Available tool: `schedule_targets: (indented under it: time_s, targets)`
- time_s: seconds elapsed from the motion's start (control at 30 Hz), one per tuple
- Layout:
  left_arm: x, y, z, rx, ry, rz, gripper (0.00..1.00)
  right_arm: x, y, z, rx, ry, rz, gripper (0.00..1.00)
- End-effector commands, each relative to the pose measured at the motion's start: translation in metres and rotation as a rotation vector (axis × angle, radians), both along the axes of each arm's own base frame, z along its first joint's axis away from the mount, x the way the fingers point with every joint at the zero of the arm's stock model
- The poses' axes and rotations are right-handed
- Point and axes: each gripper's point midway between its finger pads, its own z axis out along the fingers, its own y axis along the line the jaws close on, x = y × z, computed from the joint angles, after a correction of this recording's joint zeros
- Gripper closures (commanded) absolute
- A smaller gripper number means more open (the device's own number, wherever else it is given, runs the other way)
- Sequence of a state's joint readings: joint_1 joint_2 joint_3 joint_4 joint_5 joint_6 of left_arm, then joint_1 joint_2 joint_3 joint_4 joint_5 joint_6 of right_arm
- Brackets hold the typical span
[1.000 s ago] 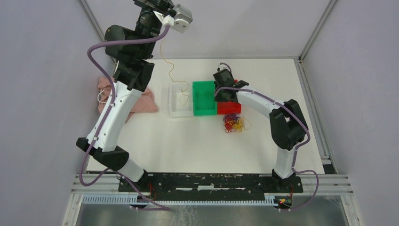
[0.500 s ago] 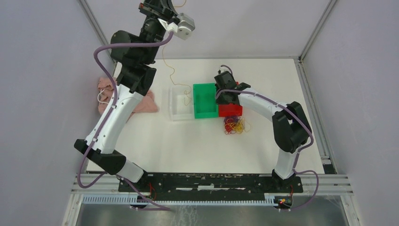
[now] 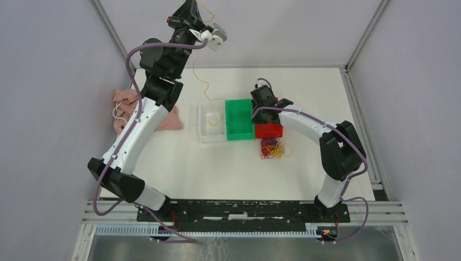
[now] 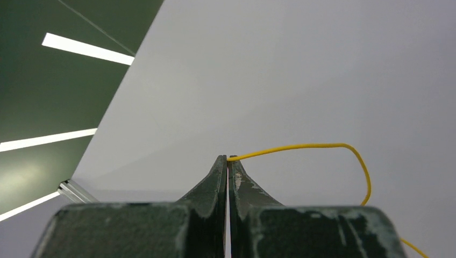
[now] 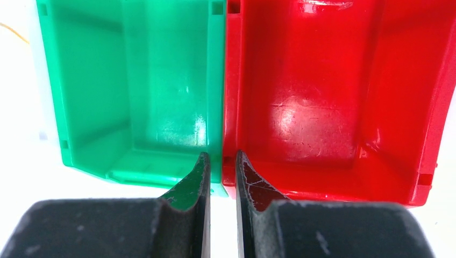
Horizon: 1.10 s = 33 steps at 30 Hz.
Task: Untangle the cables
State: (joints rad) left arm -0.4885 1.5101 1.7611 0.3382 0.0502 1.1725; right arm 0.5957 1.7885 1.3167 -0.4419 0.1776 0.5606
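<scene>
My left gripper (image 4: 228, 158) is raised high at the back (image 3: 190, 6), shut on one yellow cable (image 4: 301, 145). That cable (image 3: 200, 81) hangs down, and its lower end lies in the clear bin (image 3: 202, 130). A tangle of yellow, red and dark cables (image 3: 273, 147) lies on the table in front of the red bin (image 3: 269, 130). My right gripper (image 5: 220, 156) sits low at the seam between the green bin (image 5: 129, 91) and the red bin (image 5: 322, 91). Its jaws stand narrowly apart, pinching the two adjoining walls. Both bins look empty inside.
The clear, green (image 3: 239, 119) and red bins stand side by side mid-table. A pink cloth (image 3: 122, 106) lies at the left edge under my left arm. Frame posts and grey walls enclose the table.
My left gripper has come down and to the right, still holding the yellow cable. The right gripper and the row of bins have shifted slightly to the front together.
</scene>
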Motion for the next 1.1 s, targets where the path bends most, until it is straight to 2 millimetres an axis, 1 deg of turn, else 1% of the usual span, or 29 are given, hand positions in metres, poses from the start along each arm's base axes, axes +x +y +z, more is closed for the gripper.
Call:
schedule_targets:
  time_s: [0.0, 0.13, 0.23, 0.27, 0.37, 0.53, 0.8, 0.87, 0.93, 1.0, 1.07]
  targets:
    - [0.004, 0.013, -0.030, 0.011, 0.090, 0.045, 0.95, -0.008, -0.001, 0.010, 0.015, -0.005, 0.006, 0.99]
    - [0.013, 0.012, -0.081, 0.075, 0.233, 0.061, 0.96, -0.009, 0.001, 0.011, 0.032, 0.002, 0.010, 0.94]
    - [0.014, 0.011, -0.113, 0.104, 0.305, 0.052, 0.97, -0.008, 0.002, 0.012, 0.048, 0.006, 0.008, 0.90]
    - [0.013, 0.010, -0.124, 0.113, 0.338, 0.047, 0.97, -0.007, 0.002, 0.013, 0.056, 0.006, 0.009, 0.87]
    - [0.014, 0.010, -0.152, 0.108, 0.440, 0.037, 0.97, -0.005, 0.004, 0.015, 0.082, 0.010, 0.011, 0.82]
    - [0.011, 0.012, -0.204, 0.095, 0.609, 0.033, 0.97, -0.002, 0.007, 0.016, 0.107, 0.017, 0.012, 0.82]
    - [-0.008, 0.019, -0.283, 0.169, 0.782, 0.032, 0.97, 0.002, 0.005, 0.015, 0.111, 0.023, 0.005, 0.82]
    - [-0.011, 0.021, -0.298, 0.191, 0.813, 0.039, 0.97, 0.003, 0.004, 0.015, 0.112, 0.023, 0.003, 0.82]
    - [-0.013, 0.021, -0.309, 0.201, 0.827, 0.040, 0.97, 0.002, 0.004, 0.014, 0.113, 0.024, 0.004, 0.82]
    - [-0.011, 0.018, -0.311, 0.175, 0.831, 0.028, 0.97, 0.002, 0.004, 0.014, 0.113, 0.024, 0.004, 0.82]
    - [-0.006, 0.013, -0.306, 0.123, 0.837, 0.010, 0.97, 0.002, 0.003, 0.013, 0.113, 0.023, 0.004, 0.82]
